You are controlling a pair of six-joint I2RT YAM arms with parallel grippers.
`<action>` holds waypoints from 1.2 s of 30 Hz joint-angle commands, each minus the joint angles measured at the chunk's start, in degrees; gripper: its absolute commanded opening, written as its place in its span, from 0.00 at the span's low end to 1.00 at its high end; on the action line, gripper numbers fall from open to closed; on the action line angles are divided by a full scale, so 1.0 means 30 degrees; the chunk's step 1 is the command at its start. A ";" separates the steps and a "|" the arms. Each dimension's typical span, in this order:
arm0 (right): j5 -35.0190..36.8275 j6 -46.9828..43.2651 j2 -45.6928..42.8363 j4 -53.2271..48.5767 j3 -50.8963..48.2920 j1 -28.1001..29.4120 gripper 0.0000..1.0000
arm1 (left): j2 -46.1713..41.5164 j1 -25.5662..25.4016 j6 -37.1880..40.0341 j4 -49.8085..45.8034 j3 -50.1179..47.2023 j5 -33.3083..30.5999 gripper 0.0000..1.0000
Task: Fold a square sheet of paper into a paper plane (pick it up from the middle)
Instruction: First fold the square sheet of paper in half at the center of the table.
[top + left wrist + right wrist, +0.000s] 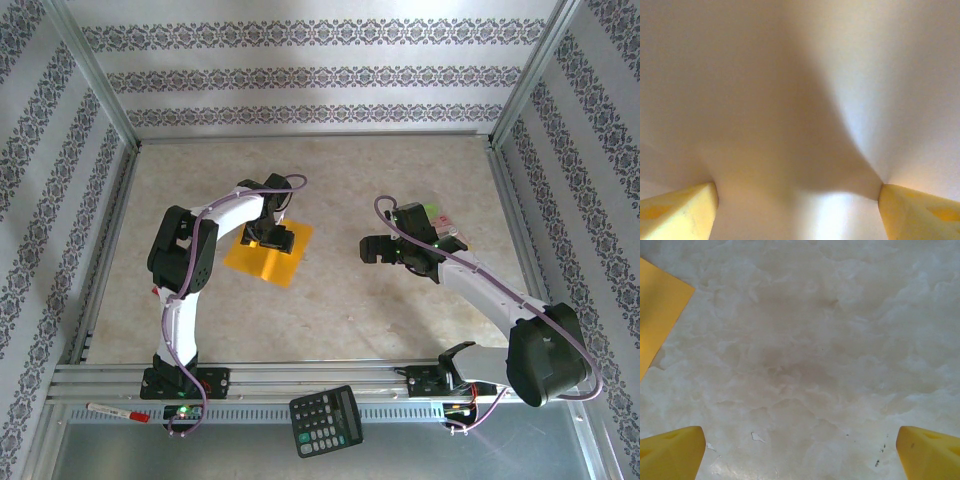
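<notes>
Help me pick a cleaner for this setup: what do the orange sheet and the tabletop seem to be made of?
The orange sheet looks like thin matte paper: it buckles up in the middle, with a crisp straight edge and a sharp corner. The tabletop has a cream marbled pattern with a faint sheen. Small chipped flecks suggest printed laminate or film rather than real stone, though that is uncertain.

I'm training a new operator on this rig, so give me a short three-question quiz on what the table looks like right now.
1. True or false: the right gripper holds the sheet of paper.
2. Which lies by the near edge of the table? A) calculator B) pink packet C) paper
3. Fill in: the left gripper is down over the ____.
Key: 1 false, its jaws stand open over bare table; 2 A; 3 paper.
</notes>
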 commanded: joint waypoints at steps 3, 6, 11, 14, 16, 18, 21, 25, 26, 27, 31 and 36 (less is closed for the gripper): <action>-0.0068 0.0188 0.0051 0.0111 0.0207 0.0052 0.98 | -0.0032 0.0322 0.0238 -0.0244 -0.0619 0.0414 0.82; -0.0079 0.0198 0.0065 0.0139 0.0178 0.0052 0.98 | -0.0283 0.0312 0.0136 -0.0024 -0.0650 0.0806 0.80; -0.0032 0.0253 0.0021 0.0147 0.0149 0.0052 0.98 | -0.0832 0.0309 -0.0081 0.0305 -0.0735 0.1576 0.69; -0.0004 0.0224 0.0066 0.0075 0.0192 0.0052 0.98 | -0.1635 0.0327 -0.0366 0.0973 -0.1142 0.2833 0.58; 0.0015 0.0228 0.0080 0.0063 0.0262 0.0052 0.98 | -0.2291 0.0274 -0.0689 0.1785 -0.1565 0.4163 0.51; 0.0000 0.0187 0.0060 -0.0062 0.0390 0.0067 0.98 | -0.3138 0.0289 -0.1201 0.2891 -0.2185 0.5849 0.44; 0.0015 0.0018 0.0065 -0.0389 0.0776 0.0024 0.98 | -0.4794 0.0223 -0.2478 0.5124 -0.3433 0.8597 0.35; -0.0478 -0.0768 -0.0388 -0.2026 0.1993 -0.0600 0.98 | -0.7323 -0.0185 -0.4816 0.9113 -0.5201 1.2960 0.30; -0.1078 -0.0864 -0.0756 -0.2500 0.2294 -0.1079 0.98 | -0.7954 -0.0289 -0.5912 1.0876 -0.5923 1.4326 0.31; -0.1747 -0.0835 -0.1150 -0.2652 0.2425 -0.1601 0.98 | -0.8426 -0.0329 -0.7116 1.2654 -0.6688 1.5273 0.31; -0.6057 0.0586 -0.2466 -0.1514 0.1980 -0.3417 0.98 | -0.8668 -0.0199 -0.9257 1.5346 -0.8355 1.5938 0.31; -0.7828 0.1740 -0.1601 -0.0381 0.1418 -0.2393 0.98 | -0.7164 -0.0199 -0.7891 1.3259 -0.7921 1.5188 0.30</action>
